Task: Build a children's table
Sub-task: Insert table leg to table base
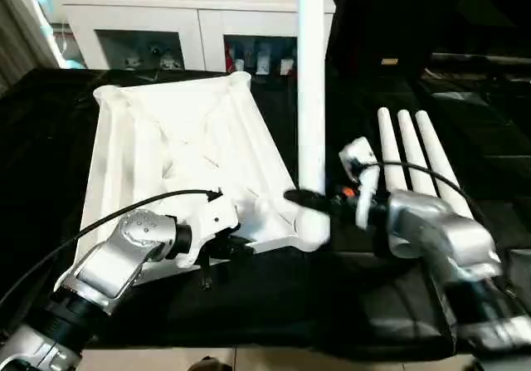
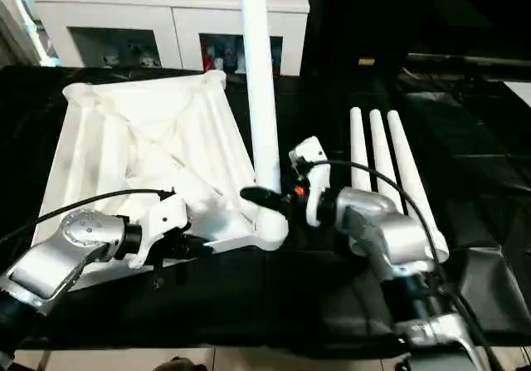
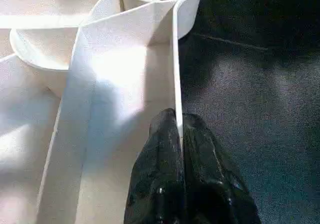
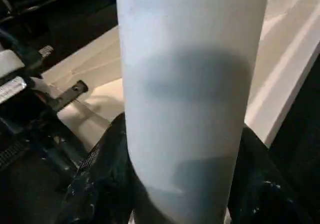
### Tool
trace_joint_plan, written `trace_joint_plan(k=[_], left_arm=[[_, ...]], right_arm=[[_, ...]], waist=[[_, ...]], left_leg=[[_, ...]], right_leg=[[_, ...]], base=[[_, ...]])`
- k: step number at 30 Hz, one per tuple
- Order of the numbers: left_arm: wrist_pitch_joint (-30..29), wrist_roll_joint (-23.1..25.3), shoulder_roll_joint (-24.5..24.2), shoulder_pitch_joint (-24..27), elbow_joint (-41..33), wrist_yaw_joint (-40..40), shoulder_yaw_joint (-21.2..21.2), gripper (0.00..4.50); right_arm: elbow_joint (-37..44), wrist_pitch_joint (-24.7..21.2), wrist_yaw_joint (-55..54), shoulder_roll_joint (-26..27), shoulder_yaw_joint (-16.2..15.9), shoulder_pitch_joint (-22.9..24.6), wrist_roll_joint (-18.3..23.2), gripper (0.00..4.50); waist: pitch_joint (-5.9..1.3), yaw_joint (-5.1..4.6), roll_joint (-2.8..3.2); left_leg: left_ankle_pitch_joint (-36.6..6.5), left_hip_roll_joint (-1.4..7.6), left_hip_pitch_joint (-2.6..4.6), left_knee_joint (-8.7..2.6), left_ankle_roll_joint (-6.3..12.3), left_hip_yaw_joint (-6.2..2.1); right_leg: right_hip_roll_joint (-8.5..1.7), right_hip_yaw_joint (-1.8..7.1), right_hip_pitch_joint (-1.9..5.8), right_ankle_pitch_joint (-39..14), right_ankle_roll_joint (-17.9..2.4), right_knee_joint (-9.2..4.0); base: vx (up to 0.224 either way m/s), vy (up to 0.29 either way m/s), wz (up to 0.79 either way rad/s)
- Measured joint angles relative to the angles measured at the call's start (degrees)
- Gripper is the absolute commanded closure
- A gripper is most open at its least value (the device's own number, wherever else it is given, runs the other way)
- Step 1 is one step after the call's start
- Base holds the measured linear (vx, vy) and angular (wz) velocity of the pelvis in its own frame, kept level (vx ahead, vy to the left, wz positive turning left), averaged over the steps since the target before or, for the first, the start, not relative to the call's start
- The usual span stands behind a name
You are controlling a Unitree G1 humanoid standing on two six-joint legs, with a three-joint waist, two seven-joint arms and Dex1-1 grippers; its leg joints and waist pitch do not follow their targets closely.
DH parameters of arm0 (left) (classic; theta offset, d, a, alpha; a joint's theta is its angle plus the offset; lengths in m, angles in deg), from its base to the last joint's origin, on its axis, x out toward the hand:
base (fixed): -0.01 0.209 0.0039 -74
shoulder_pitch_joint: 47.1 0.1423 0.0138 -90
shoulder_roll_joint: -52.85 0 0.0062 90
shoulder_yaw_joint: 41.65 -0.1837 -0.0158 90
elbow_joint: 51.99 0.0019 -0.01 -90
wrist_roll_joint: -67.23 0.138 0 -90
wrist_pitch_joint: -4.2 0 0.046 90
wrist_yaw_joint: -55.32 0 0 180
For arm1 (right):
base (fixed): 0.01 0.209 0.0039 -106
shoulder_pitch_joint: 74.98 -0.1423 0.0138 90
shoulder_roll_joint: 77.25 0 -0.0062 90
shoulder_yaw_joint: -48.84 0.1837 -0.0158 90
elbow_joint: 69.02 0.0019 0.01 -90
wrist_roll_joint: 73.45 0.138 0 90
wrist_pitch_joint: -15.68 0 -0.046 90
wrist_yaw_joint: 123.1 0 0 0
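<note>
Black bench (image 1: pixel 249 305): top (image 1: pixel 178 139) inverted, long axis near-far; left tool (image 3: pixel 179 149) pinching its near rim; right tool (image 4: pixel 180 184) gripping upright leg (image 1: pixel 311 97) in near-right socket.

The large white plastic rectangular tabletop (image 1: pixel 178 151) lies underside-up on the black-draped work table (image 1: pixel 50 139). One white tapered tubular leg (image 1: pixel 311 97) stands upright in its near right corner socket. Three more white tubular legs (image 1: pixel 412 159) lie side by side to the right.
</note>
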Motion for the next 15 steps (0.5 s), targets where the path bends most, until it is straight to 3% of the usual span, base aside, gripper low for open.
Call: trace_joint_plan(k=[4,7,10,12,15], left_arm=[[0.7,0.3,0.2,-0.5,1.0,0.5,0.0,4.50],[0.6,0.7,1.1,-1.3,2.2,0.7,0.0,3.94],[-0.2,0.7,3.4,-2.7,4.0,0.2,0.2,3.94],[0.0,1.4,4.1,-3.2,4.5,-0.1,-0.1,3.59],[0.8,2.9,5.5,-4.5,5.8,-1.3,-0.9,3.55]], right_arm=[[-1.7,1.6,-0.7,0.7,0.1,-0.3,0.0,2.65],[-2.2,2.0,-0.7,0.8,0.4,-0.3,-0.4,2.65],[-2.9,2.3,-0.6,1.4,0.9,-0.4,-0.7,2.65],[-2.9,2.5,-0.5,1.8,0.9,-0.4,-0.6,2.65],[-3.0,2.5,-0.6,1.8,0.9,-0.4,-0.6,2.65]], waist=[[-0.02,0.00,0.01],[-0.03,0.15,0.02],[-0.02,0.12,-0.24],[-0.04,0.02,-0.35],[-0.05,0.00,-0.36]], left_leg=[[0.0,0.01,0.00,-0.04,0.00,0.03],[0.0,0.01,0.00,-0.04,0.00,0.04],[0.0,0.01,-0.01,-0.03,0.00,0.06],[0.0,0.01,-0.02,-0.02,-0.01,0.06],[0.0,0.01,-0.03,-0.02,-0.01,0.12]], right_leg=[[0.00,0.00,-0.02,0.2,-0.3,0.00],[0.00,0.00,-0.03,0.2,-0.3,0.00],[0.00,0.00,-0.04,0.2,-0.3,-0.02],[-0.01,0.00,-0.09,0.2,-0.3,-0.06],[-0.03,0.02,-0.12,0.3,-0.4,-0.08]], base=[[0.000,0.000,0.00],[0.000,0.000,0.00],[0.000,0.000,0.00],[0.000,0.000,0.00],[0.000,0.000,0.00]])
